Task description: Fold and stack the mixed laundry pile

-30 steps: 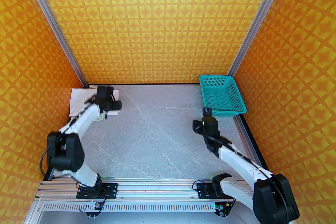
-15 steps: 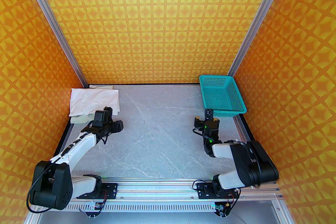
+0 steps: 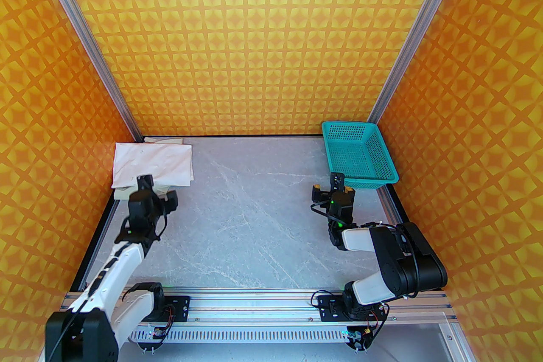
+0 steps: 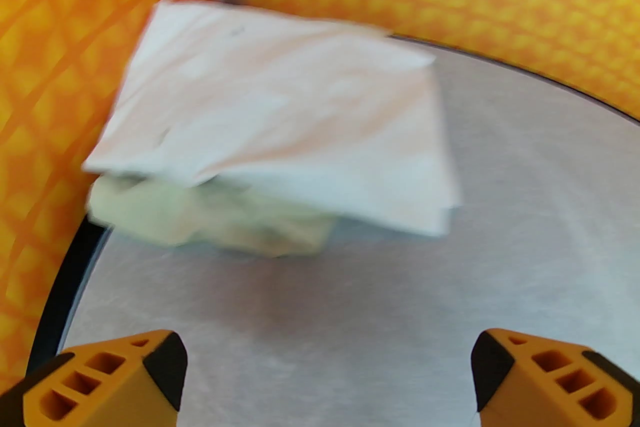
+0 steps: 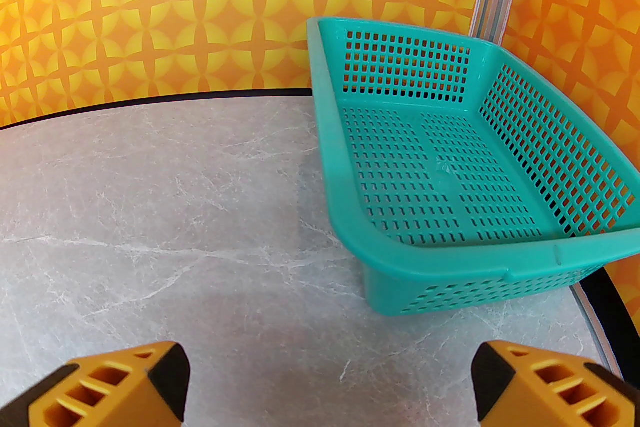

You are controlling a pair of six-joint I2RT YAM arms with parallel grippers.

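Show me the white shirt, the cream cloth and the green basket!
white shirt [image 3: 152, 163], top view, middle of its folded top.
cream cloth [image 4: 210, 222], left wrist view, crumpled part poking out under the shirt.
basket [image 5: 450, 262], right wrist view, near rim.

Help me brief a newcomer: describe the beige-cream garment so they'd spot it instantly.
Go to the table's far-left corner, where a folded white shirt lies. The beige-cream garment sits under it, peeking out at the near edge. It is yellower and crumpled; the shirt is flat.

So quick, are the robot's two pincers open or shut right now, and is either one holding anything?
Left pincer: open, holding nothing.
Right pincer: open, holding nothing.
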